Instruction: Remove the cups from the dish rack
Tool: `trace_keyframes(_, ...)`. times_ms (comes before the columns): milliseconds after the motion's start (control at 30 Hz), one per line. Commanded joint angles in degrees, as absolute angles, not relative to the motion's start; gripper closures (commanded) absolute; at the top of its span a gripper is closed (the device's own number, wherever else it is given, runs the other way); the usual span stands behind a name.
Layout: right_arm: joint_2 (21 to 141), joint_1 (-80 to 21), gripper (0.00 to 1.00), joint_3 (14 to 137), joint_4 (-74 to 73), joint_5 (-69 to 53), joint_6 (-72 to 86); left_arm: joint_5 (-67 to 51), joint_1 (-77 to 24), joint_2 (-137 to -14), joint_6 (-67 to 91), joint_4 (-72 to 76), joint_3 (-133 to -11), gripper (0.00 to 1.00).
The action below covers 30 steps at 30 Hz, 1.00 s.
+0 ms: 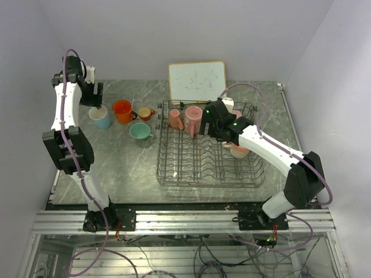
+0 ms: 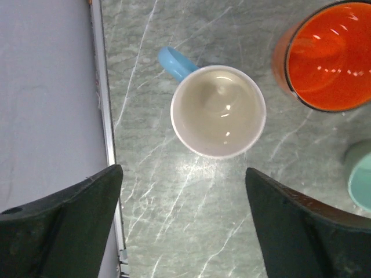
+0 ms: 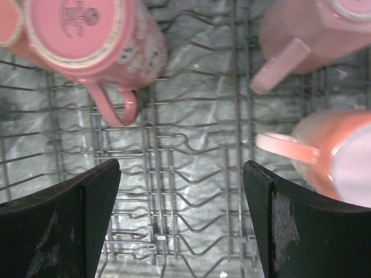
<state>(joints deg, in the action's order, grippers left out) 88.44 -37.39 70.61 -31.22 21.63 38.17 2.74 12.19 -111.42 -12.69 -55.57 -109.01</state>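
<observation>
The dark wire dish rack (image 1: 197, 165) sits right of centre. It holds two upside-down pink mugs (image 1: 193, 120) (image 1: 175, 119) at its far left and a peach mug (image 1: 239, 150) at its right. My right gripper (image 1: 208, 125) hovers open and empty over the rack's far side. The right wrist view shows the rack wires (image 3: 191, 145) between my fingers, a pink mug (image 3: 95, 35) upper left, another pink mug (image 3: 313, 32) upper right and the peach mug (image 3: 339, 159) at right. My left gripper (image 1: 96, 103) is open above the light blue mug (image 2: 218, 111), which stands upright on the table.
On the table left of the rack stand a large orange mug (image 1: 122, 110), a small orange mug (image 1: 145, 113) and a mint green mug (image 1: 139, 131). A white framed board (image 1: 197, 81) leans behind the rack. The table's left edge rail (image 2: 107, 116) runs close beside the blue mug.
</observation>
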Motion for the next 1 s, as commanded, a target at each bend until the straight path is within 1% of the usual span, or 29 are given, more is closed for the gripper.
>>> trace_keyframes(0, 84.66, -36.93, 0.13, 68.57, -39.03, 29.84, 44.76, -2.29, 12.57, -105.87, -15.43, -59.82, -111.03, 0.01)
trace_keyframes(100, 84.16, -36.98, 0.13, 66.92, -43.20, 31.46, 52.03, -4.97, 12.63, -103.21, -16.52, -62.39, -111.15, 0.01)
trace_keyframes(200, 85.76, -36.94, 0.20, 67.20, -48.54, 32.87, 62.17, -7.89, 12.55, -100.77, -17.54, -64.44, -110.12, 0.01)
trace_keyframes(267, 87.32, -37.01, 0.22, 67.78, -50.78, 33.20, 66.56, -9.35, 12.54, -99.35, -18.23, -65.48, -109.07, 0.01)
trace_keyframes(467, 92.11, -37.14, 0.22, 69.29, -51.97, 34.02, 75.87, -13.48, 12.47, -95.81, -20.23, -67.50, -105.58, 0.01)
trace_keyframes(600, 96.36, -37.35, 0.23, 73.10, -53.91, 37.65, 81.05, -16.31, 12.38, -94.00, -20.87, -68.12, -103.61, 0.01)
trace_keyframes(833, 100.16, -37.37, 0.24, 74.75, -56.50, 42.49, 90.20, -16.23, 12.24, -93.11, -21.83, -67.95, -101.70, 0.01)
trace_keyframes(967, 101.59, -37.35, 0.28, 75.18, -59.26, 43.97, 95.71, -16.73, 12.23, -92.76, -21.72, -67.68, -101.45, 0.01)
